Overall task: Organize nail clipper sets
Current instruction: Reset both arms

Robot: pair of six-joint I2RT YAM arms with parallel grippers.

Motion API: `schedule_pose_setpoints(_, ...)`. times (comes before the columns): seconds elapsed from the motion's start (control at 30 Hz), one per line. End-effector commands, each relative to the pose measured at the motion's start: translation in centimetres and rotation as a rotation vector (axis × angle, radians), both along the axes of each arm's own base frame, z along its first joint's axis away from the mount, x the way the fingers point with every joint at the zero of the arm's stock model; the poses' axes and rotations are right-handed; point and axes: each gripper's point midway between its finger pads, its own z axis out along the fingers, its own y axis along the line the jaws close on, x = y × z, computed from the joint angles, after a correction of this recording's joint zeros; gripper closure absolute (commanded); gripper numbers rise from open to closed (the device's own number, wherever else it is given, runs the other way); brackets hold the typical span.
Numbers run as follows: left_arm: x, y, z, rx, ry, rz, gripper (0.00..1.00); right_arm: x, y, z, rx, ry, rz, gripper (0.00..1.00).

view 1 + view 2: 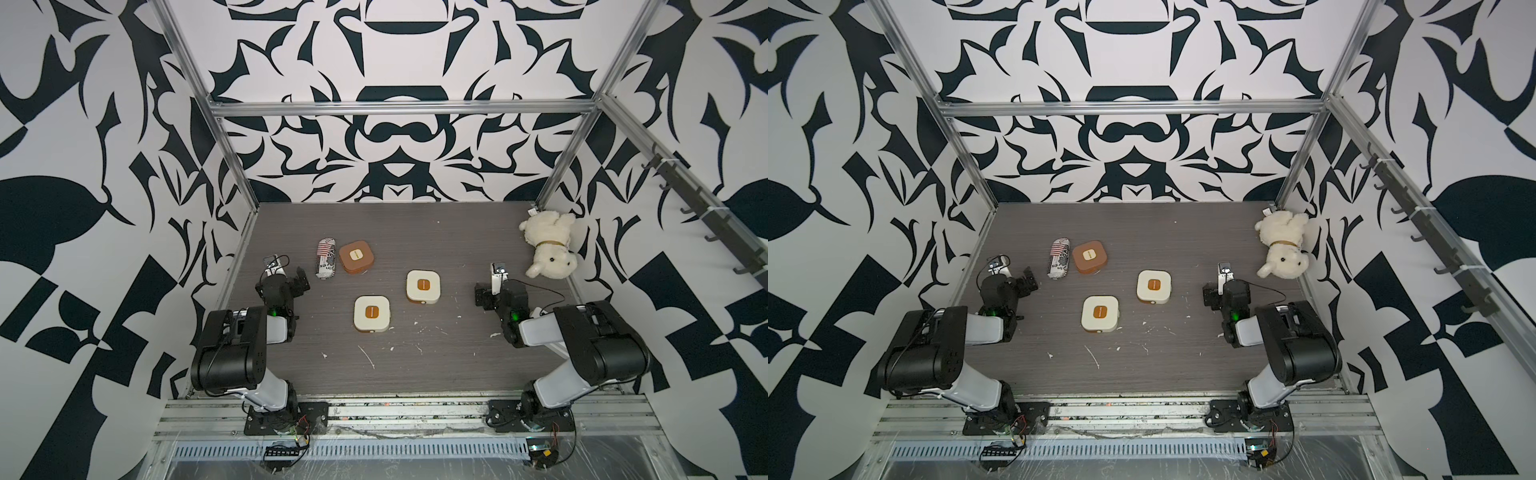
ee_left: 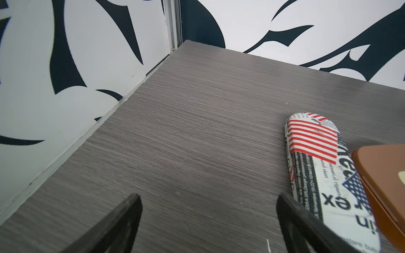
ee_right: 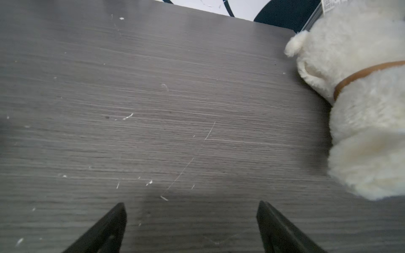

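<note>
Three closed nail clipper cases lie on the grey table. The brown case [image 1: 356,257] [image 1: 1090,257] is at the back left, and its edge shows in the left wrist view [image 2: 385,179]. One cream case [image 1: 423,286] [image 1: 1153,286] sits mid-table, another cream case [image 1: 372,313] [image 1: 1100,313] nearer the front. No loose clippers show. My left gripper [image 1: 301,282] [image 2: 208,196] is open and empty, left of the brown case. My right gripper [image 1: 482,296] [image 3: 191,203] is open and empty over bare table, right of the cream cases.
An oblong case with a newsprint and American-flag pattern lies against the brown case's left side, close to my left gripper's finger. A white plush dog [image 1: 548,245] [image 3: 361,98] lies at the back right by the wall. Patterned walls enclose the table.
</note>
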Motion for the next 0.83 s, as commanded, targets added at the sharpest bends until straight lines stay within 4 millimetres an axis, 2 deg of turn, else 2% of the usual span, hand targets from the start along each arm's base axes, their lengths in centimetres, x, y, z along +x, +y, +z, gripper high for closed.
schedule_pose_setpoints(0.0,0.5,0.0,0.4,-0.004,-0.002,-0.002,0.00,2.4,-0.6,3.3,0.071,-0.094,-0.041,0.00)
schedule_pose_setpoints(0.07,0.6,0.1,0.4,-0.002,-0.006,0.001,0.00,2.4,-1.5,3.3,0.102,-0.099,-0.064,0.00)
schedule_pose_setpoints(0.23,0.4,-0.1,0.6,0.009,-0.012,-0.002,0.00,2.1,-1.6,3.5,0.098,-0.106,-0.072,0.00)
schedule_pose_setpoints(0.8,0.5,-0.2,0.6,0.015,-0.007,0.001,0.00,2.2,-1.0,3.5,0.083,-0.101,-0.045,0.00)
